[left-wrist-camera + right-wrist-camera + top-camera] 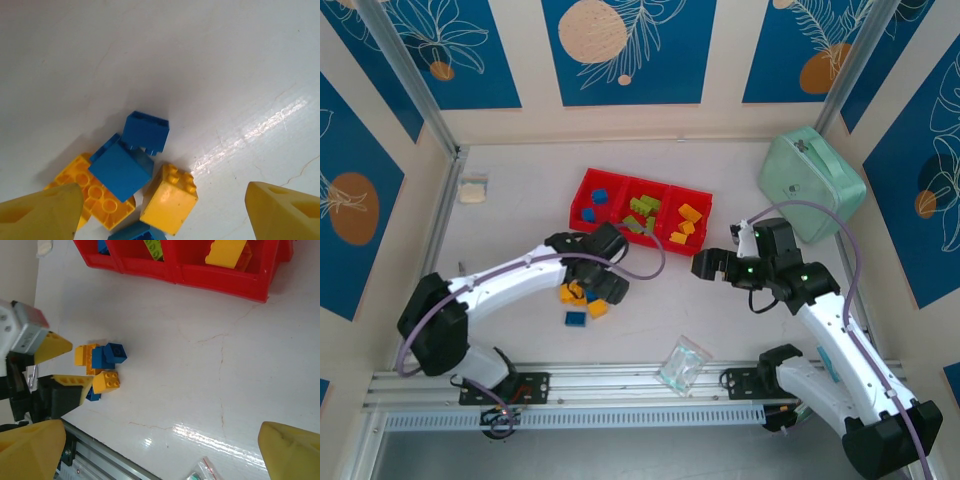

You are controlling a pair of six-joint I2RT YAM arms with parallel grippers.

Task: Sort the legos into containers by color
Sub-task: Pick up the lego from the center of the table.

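Jaws on the left gripper stood spread and pinched nothing, straddling a heap of small studded plastic legos that lay between and just ahead of the fingertips on the glossy white worktop. We judged these bricks light, rigid and smooth-sided, likely to skid or tip on that slick surface. A hold across two flat opposite walls seemed best to us, not over the studs. Nearest the jaws sat a squat yellow-orange brick, touching a tilted blue brick, with a second blue one just beyond. Jaws on the right gripper were likewise spread and empty. Well ahead of them lay the long red plastic tray of hard-walled square compartments, with sorted bricks inside.
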